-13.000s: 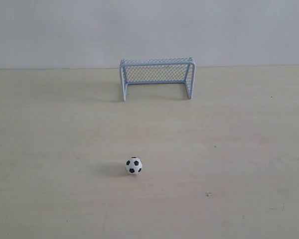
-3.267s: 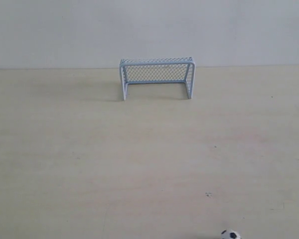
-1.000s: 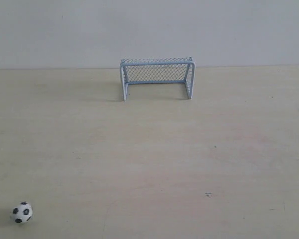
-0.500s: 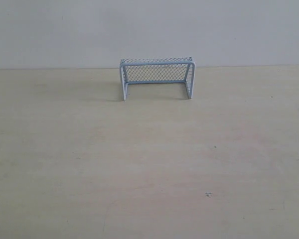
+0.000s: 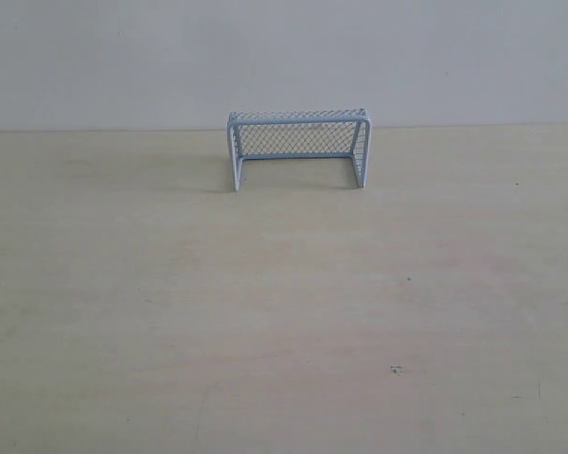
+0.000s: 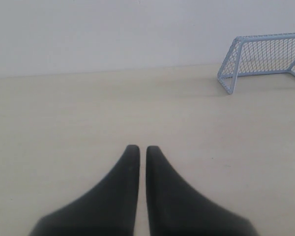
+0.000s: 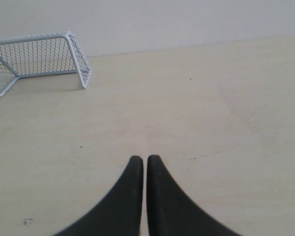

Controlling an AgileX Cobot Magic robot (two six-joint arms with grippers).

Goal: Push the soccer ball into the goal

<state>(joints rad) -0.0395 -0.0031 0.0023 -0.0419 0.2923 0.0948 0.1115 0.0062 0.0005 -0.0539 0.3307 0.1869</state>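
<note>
Far back on the pale table [image 5: 284, 312] stands the goal [image 5: 298, 139], about in the middle from left to right. It is close to the white wall [image 5: 284, 57] behind it. It is light blue-grey, with a thin frame and fine net. Its open side faces the near edge of the table, and nothing is inside it.

I cannot tell where the soccer ball is, because none of the three views shows it.

The left gripper [image 6: 138, 150] has two black fingers [image 6: 123, 182] pressed almost together, with only a thin line of gap between them. It holds nothing. It is over bare table, and from its camera the goal [image 6: 265, 54] is well apart from it, far ahead and off to the right.

The right gripper [image 7: 145, 160] looks the same. Its black fingers [image 7: 160, 196] are nearly touching, and it holds nothing too. From its camera the goal [image 7: 34, 56] is well apart from it, far ahead and off to the left.

A tiny dark mark [image 5: 395, 369] sits on the table, near and to the right.
</note>
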